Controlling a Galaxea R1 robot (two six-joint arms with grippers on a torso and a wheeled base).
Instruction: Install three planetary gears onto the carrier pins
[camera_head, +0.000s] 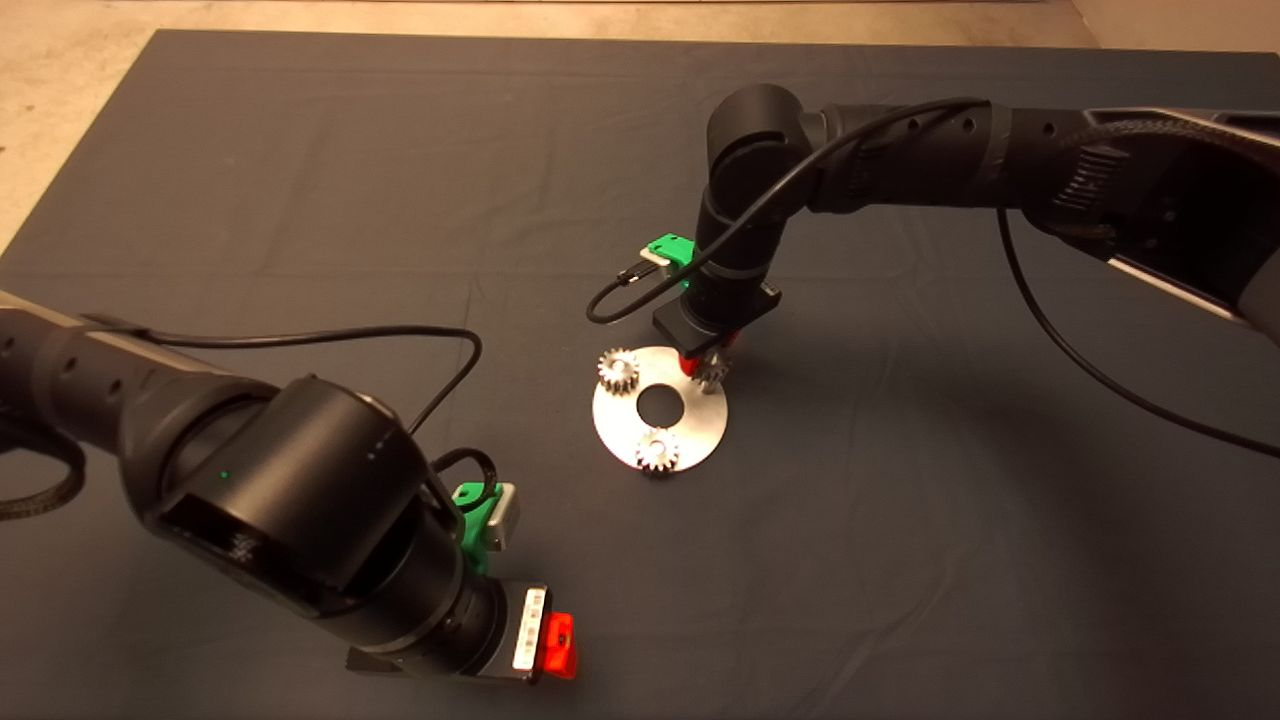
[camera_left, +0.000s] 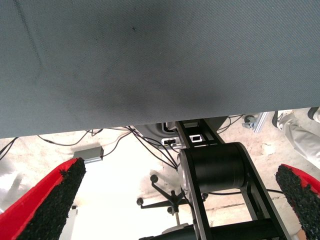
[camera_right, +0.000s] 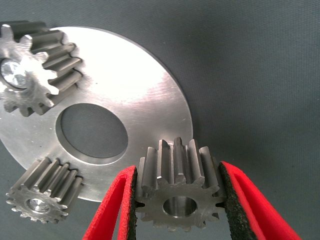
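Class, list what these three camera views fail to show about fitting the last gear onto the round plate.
- Third carrier pin: the small silvery toothed gear held by the right gripper and the fingers cover it in the head and right wrist views.
- The left gripper, parked low left, sees only the dark mat edge and floor.

A dark mat (camera_head: 300, 200) covers the table; cables (camera_left: 125, 142) and a chair base (camera_left: 170, 200) lie on the floor.

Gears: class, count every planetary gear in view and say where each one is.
3: two gears sit on pins on the disc; the third gear is held by the right gripper.
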